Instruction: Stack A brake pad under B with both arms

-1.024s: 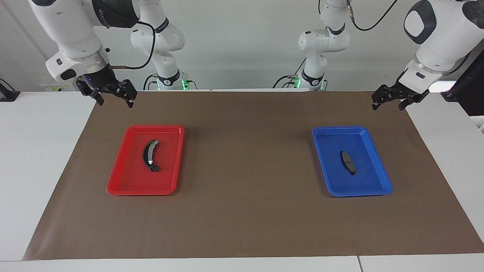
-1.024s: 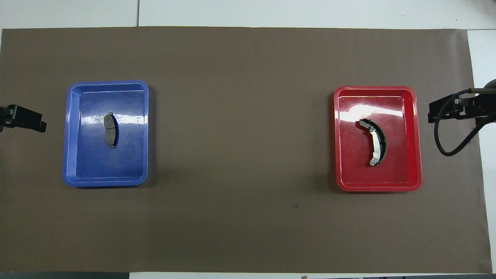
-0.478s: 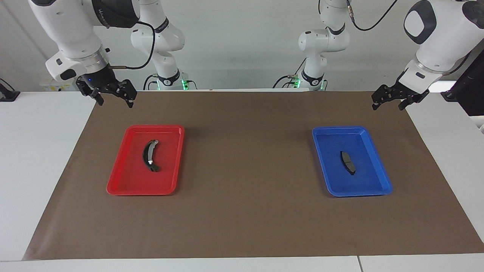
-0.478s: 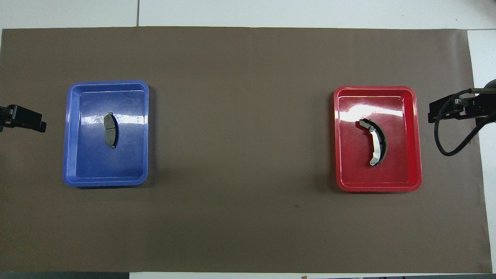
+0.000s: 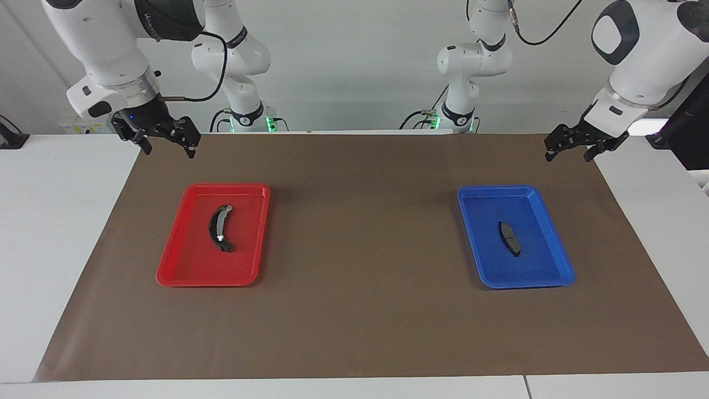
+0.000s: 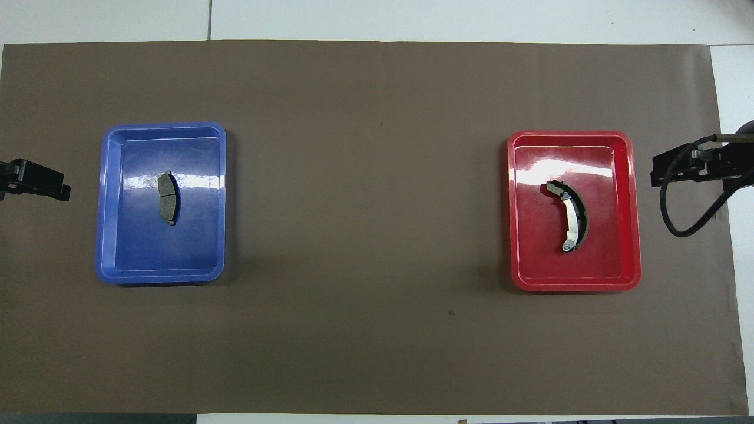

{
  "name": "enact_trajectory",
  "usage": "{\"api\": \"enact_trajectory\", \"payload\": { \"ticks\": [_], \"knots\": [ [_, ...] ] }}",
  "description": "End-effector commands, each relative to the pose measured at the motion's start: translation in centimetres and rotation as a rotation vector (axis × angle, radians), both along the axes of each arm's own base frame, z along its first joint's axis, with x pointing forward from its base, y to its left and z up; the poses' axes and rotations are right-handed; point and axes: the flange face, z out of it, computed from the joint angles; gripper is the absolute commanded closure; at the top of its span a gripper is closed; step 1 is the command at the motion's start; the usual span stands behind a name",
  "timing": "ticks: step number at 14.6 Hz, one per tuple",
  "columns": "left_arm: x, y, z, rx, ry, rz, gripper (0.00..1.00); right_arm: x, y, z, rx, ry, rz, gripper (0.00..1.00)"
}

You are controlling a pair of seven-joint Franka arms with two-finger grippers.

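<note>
Black and two-fingered, the left end effector (image 5: pixel 570 148) hangs with its fingers spread and empty over the brown mat's edge at the left arm's end of the counter (image 5: pixel 50 221), and the right end effector (image 5: pixel 166 141), likewise spread and empty, hangs over the mat's edge at the right arm's end. Inward from the left one, toward the mat's middle, the short dark-grey grooved A brake pad (image 5: pixel 509 238) lies in the blue plastic tray (image 5: pixel 487 266), its long axis running roughly away from the robots. The long black crescent-shaped pad B (image 5: pixel 219 228), silver-patched, lies the same way in the red plastic tray (image 5: pixel 183 266) below the right end effector, so I judge each arm nearer its own pad.
</note>
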Motion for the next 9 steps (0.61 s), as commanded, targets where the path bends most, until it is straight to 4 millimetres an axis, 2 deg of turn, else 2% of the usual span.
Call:
{"api": "enact_trajectory", "payload": {
  "ticks": [1,2,3,6,8,9],
  "knots": [
    [-0.6,-0.3,0.1,-0.012,-0.02,-0.017,0.02,0.1,-0.3,0.1,-0.006,-0.012,0.014,0.0],
    [-0.5,-0.5,-0.3,-0.011,-0.038,-0.013,0.02,0.1,-0.3,0.1,-0.006,-0.012,0.016,0.0],
    [-0.5,-1.5,-1.4,-0.012,-0.07,-0.031,0.03,0.1,-0.3,0.2,-0.006,-0.013,0.016,0.0],
    [-0.8,-2.5,-5.4,-0.013,-0.11,-0.037,0.05,0.1,-0.3,0.1,-0.006,-0.012,0.016,0.0],
    [-0.4,-3.6,-9.0,-0.012,-0.114,0.001,0.05,0.1,-0.3,0.1,-0.006,-0.012,0.016,0.0],
    [-0.3,-3.8,-11.7,-0.011,-0.121,0.009,0.05,0.1,-0.4,0.1,-0.006,-0.012,0.014,0.0]
  ]
}}
